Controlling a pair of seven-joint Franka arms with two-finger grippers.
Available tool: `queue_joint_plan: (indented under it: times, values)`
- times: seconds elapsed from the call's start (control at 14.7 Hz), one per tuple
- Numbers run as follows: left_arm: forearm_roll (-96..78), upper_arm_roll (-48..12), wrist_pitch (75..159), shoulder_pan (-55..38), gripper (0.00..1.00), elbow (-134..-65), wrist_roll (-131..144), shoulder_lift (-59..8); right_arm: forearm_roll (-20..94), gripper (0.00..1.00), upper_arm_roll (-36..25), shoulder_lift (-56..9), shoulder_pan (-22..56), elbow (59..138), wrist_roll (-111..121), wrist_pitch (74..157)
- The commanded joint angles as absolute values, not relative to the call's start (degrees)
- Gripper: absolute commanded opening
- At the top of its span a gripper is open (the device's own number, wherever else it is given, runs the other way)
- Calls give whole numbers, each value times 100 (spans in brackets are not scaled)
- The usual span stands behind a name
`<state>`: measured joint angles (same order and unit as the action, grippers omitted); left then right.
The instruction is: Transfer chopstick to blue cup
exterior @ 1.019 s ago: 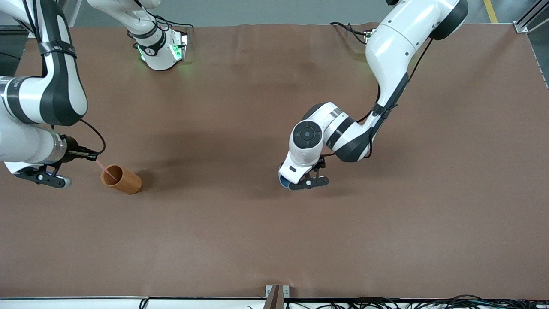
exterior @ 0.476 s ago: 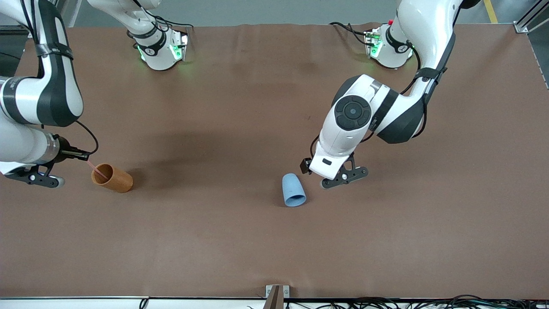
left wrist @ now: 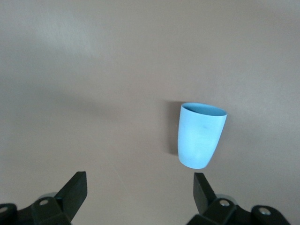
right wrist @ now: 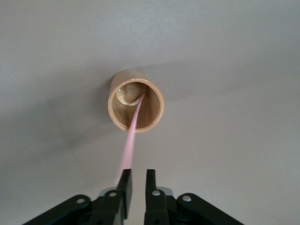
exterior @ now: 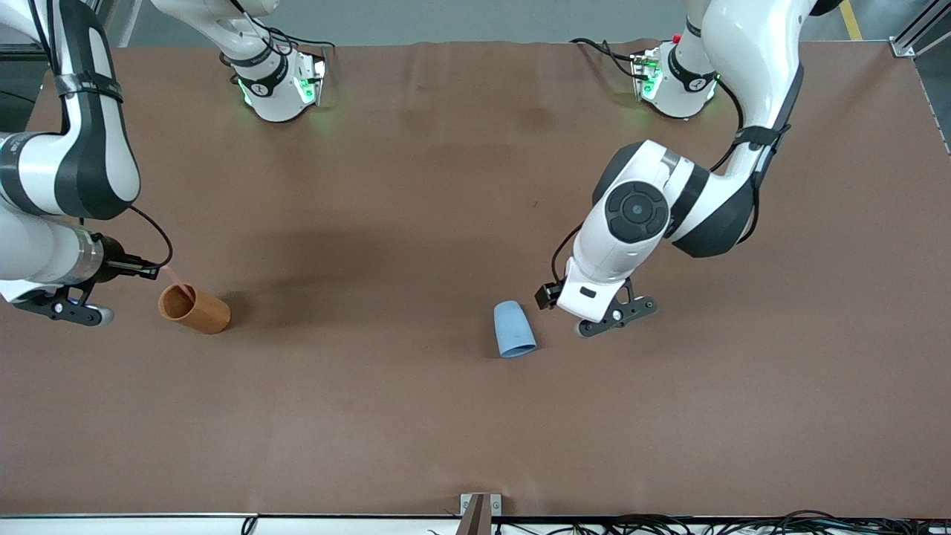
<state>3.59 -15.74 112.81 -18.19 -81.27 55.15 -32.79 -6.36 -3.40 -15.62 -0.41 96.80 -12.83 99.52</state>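
Right arm's end of the table. My right gripper (right wrist: 136,180) hung high beside the orange-brown cup (exterior: 195,310), aimed at its mouth. The claw was narrow, a slim slit between the fingers with nothing in the slit. The chopstick (right wrist: 132,136) stood in that cup, foot on the bottom, shaft leaning over the rim toward my right gripper, top end just beside one finger. I could not tell whether it touched. I judged the lean put that top end within my reach. The cup held only this stick.

Mid-table: the blue cup (left wrist: 201,136) lay alone on the bare table (exterior: 371,409), on its side. Nothing stuck out of it, though most of its inside was hidden. It lay well apart from the orange-brown cup, so the transfer was not yet done.

Beside the blue cup, toward the left arm's end: my left gripper (left wrist: 140,183) hung over the table, claw wide, holding nothing.
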Motion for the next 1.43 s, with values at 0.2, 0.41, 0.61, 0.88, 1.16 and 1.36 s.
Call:
queue_joint_plan:
  times: [0.2,0.41,0.61,0.88,1.16,1.36]
  values:
    - [-888,-1064,11566,-1811,100,-7682,6722,-3954,-554,100,-264,-1319,-176,9090,-1090,9801]
    - [-914,-792,11969,-1802,100,-7323,7275,-4559,-536,100,-237,-1275,-185,7984,-906,8941]
    - [-958,-791,12847,-1837,100,-7093,8370,-4903,199,100,-281,-838,-280,7523,-502,8263]
    - [-932,-791,13236,-2126,100,-7110,8806,-5212,281,100,-237,164,-316,7978,-273,7708]
    - [-862,-791,13236,-2346,95,-7207,8807,-5229,237,100,-228,677,-238,8640,-167,7752]
    - [-844,-791,12983,-2347,78,-7329,8736,-5160,246,100,-237,589,-229,8368,-167,7752]
